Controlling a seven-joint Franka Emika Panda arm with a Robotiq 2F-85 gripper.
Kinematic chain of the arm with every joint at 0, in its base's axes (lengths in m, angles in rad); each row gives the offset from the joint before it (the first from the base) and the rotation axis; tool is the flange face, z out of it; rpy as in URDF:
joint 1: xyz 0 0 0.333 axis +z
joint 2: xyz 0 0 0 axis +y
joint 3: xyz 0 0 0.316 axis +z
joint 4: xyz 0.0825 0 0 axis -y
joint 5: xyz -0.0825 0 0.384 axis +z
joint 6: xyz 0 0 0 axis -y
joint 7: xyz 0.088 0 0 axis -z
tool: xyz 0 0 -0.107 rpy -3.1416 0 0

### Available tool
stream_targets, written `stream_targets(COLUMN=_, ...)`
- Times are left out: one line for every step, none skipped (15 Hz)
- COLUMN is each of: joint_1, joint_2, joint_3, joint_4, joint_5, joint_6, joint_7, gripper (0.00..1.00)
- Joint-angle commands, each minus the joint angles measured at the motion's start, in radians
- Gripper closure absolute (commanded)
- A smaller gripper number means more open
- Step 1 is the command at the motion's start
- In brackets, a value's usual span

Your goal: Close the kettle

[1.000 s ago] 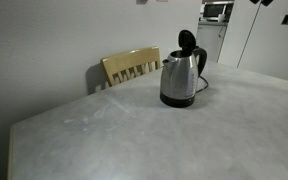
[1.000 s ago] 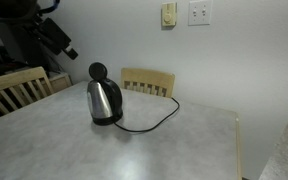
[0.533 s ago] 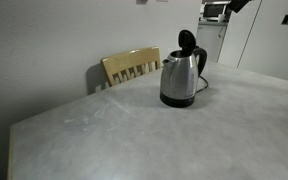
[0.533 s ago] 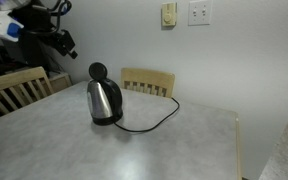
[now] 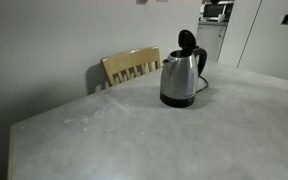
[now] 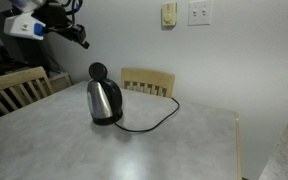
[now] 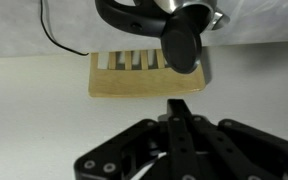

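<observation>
Shiny stainless-steel electric kettle (image 5: 179,78) with black handle stands upright on black round base, on grey worktop (image 5: 134,135), near edge by wooden chair (image 5: 131,66). Black hinged lid (image 5: 187,42) is raised, kettle open. Black cable (image 6: 149,122) lies on worktop from base. Your gripper (image 7: 179,105) hangs in air, well apart from kettle. Its fingers look pressed together and hold nothing.

So the kettle (image 7: 169,20) sits up top, black lid (image 7: 182,45) flipped open, wooden chair back (image 7: 134,85) behind it. The gripper (image 7: 178,108) pokes in below, fingers pinched together.
</observation>
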Motion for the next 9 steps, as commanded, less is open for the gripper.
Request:
stream_targets(joint_1=-0.074, joint_2=0.103, joint_3=0.031, joint_4=0.071, joint_5=-0.075, joint_6=-0.004, joint_7=0.129, gripper=1.0)
stream_targets(joint_1=-0.081, joint_2=0.122, joint_3=0.024, joint_4=0.091, joint_5=-0.097, joint_6=-0.043, joint_7=0.161, gripper=1.0)
stream_targets(joint_1=-0.128, joint_2=0.141, joint_3=0.06, joint_4=0.109, joint_5=-0.108, joint_6=-0.069, joint_7=0.187, gripper=1.0)
stream_targets(joint_1=-0.089, joint_2=0.158, joint_3=0.015, joint_4=0.126, joint_5=-0.122, joint_6=-0.099, joint_7=0.205, gripper=1.0)
stream_targets(joint_1=-0.086, joint_2=0.172, joint_3=0.013, joint_4=0.143, joint_5=-0.11, joint_6=-0.127, joint_7=0.202, gripper=1.0)
stream_targets(joint_1=-0.074, joint_2=0.186, joint_3=0.008, joint_4=0.159, joint_5=-0.085, joint_6=-0.146, joint_7=0.186, gripper=1.0)
stream_targets(joint_1=-0.065, joint_2=0.198, joint_3=0.007, joint_4=0.174, joint_5=-0.06, joint_6=-0.164, joint_7=0.166, gripper=1.0)
stream_targets(joint_1=-0.056, joint_2=0.209, joint_3=0.01, joint_4=0.19, joint_5=-0.027, joint_6=-0.18, joint_7=0.137, gripper=1.0)
stream_targets(joint_1=-0.051, joint_2=0.221, joint_3=0.013, joint_4=0.204, joint_5=-0.006, joint_6=-0.189, joint_7=0.124, gripper=1.0)
